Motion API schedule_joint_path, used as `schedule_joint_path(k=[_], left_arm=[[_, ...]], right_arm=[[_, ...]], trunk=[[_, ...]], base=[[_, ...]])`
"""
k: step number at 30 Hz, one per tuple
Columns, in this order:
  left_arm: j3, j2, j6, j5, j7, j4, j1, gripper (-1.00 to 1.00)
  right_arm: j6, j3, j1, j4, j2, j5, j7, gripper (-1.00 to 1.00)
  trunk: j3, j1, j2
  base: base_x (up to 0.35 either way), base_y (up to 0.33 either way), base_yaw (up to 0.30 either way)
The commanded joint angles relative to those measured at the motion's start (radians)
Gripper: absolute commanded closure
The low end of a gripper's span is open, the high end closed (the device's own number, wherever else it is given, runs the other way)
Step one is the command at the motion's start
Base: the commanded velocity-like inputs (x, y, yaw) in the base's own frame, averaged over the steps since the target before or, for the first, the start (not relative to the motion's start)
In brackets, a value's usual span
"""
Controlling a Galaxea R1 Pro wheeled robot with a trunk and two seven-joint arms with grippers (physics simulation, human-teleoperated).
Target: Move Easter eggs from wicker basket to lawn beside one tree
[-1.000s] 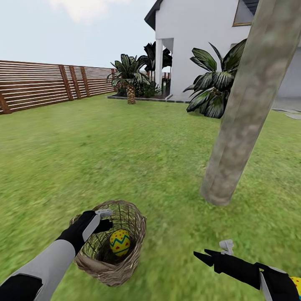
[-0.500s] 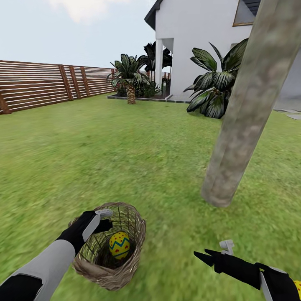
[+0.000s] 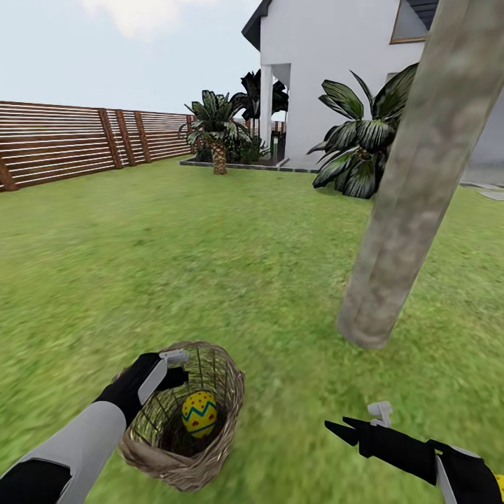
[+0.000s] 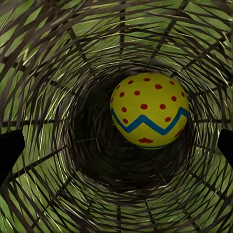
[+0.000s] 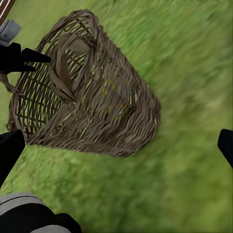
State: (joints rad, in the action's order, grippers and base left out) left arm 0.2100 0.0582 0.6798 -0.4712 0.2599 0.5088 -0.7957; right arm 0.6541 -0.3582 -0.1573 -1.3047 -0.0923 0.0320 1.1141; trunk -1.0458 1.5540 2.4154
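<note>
Where left pincer point(image 3: 170, 367) hangs spread at rim: wicker basket point(image 3: 210, 458), one Easter egg point(image 3: 199, 413) inside, ahead of fingertips. Right pincer point(image 3: 353, 428) spread, well apart from basket, over lawn point(image 3: 210, 266).

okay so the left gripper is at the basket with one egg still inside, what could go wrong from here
1. The wicker basket stands upright on the lawn, so a nudge from the left gripper at its rim could tip it and shift the Easter egg.
2. The egg is round and lies deep at the bottom; open fingers could slip off it or snag the weave.
</note>
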Motion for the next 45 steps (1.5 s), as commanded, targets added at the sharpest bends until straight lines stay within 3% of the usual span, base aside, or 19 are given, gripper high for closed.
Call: schedule_joint_path(k=[1,27,35,39,45], left_arm=[[0.008,0.001,0.003,-0.011,0.008,0.001,0.000,-1.00],[0.008,0.002,0.001,-0.012,0.008,0.007,0.000,-1.00],[0.008,0.002,0.001,-0.012,0.008,0.006,0.000,-1.00],[0.008,0.002,0.001,-0.012,0.008,0.005,0.000,-1.00],[0.008,0.002,-0.013,-0.012,0.008,0.004,0.000,-1.00]], right_arm=[[0.007,-0.002,-0.001,-0.001,0.000,0.003,0.006,-1.00],[0.007,-0.003,-0.001,-0.001,0.000,0.003,0.010,-1.00],[-0.007,-0.003,-0.001,-0.010,0.000,0.000,0.018,-1.00],[-0.042,-0.002,0.000,-0.035,0.000,0.000,0.072,-1.00],[-0.070,-0.011,0.005,-0.098,0.000,0.002,0.187,-1.00]], trunk=[[-0.001,0.000,0.000],[-0.001,0.000,0.000],[-0.026,0.031,0.056],[-0.039,0.046,0.084],[-0.062,0.049,0.086]], base=[[0.071,0.000,0.000],[0.035,0.000,0.000],[0.000,0.000,0.000],[0.000,0.000,0.000],[0.000,0.000,0.000]])
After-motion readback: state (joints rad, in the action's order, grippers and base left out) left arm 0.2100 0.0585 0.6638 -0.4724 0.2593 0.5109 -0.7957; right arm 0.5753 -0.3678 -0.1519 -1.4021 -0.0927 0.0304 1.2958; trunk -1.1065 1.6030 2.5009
